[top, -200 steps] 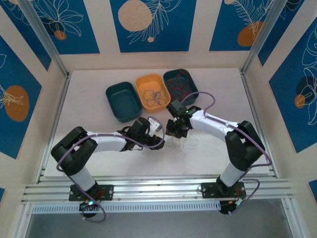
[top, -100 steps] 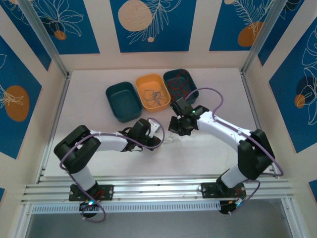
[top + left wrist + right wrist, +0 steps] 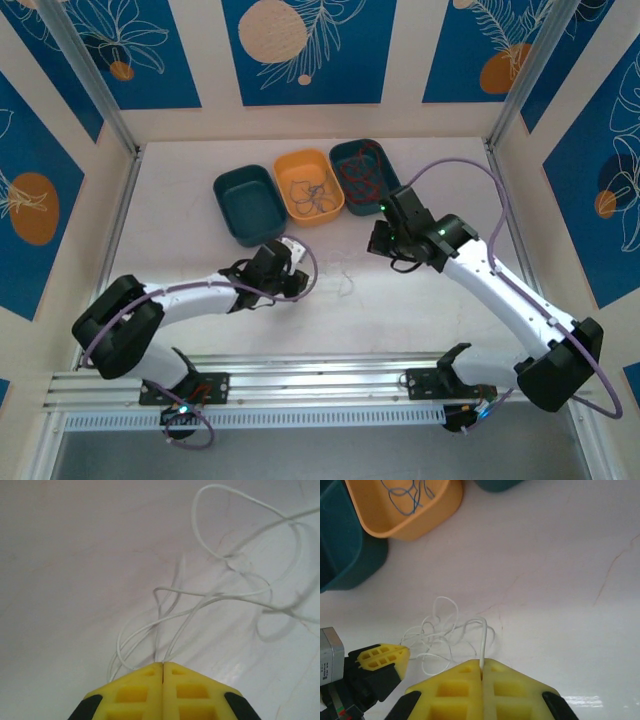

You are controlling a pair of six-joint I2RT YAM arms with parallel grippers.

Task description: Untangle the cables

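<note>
The cables left on the table are thin white wires (image 3: 225, 596) in a loose curly tangle (image 3: 445, 632), faint in the top view (image 3: 345, 281). My left gripper (image 3: 163, 664) is shut, and white strands run out from between its yellow fingertips. My right gripper (image 3: 481, 663) is shut on one white strand that rises out of the tangle. Seen from above, the left gripper (image 3: 296, 279) sits left of the wires and the right gripper (image 3: 386, 244) to their upper right. The left gripper's yellow fingers (image 3: 382, 656) touch the tangle's left side.
Three trays stand in a row behind the wires: a bare dark teal tray (image 3: 228, 205), an orange tray (image 3: 284, 170) with blue-grey wires (image 3: 412, 492), and a teal tray (image 3: 388, 160) with red wires. Open table lies right of the right arm.
Both grippers have shut on white strands. The right gripper has moved back and right, the left gripper slightly left, spreading the tangle between them.
</note>
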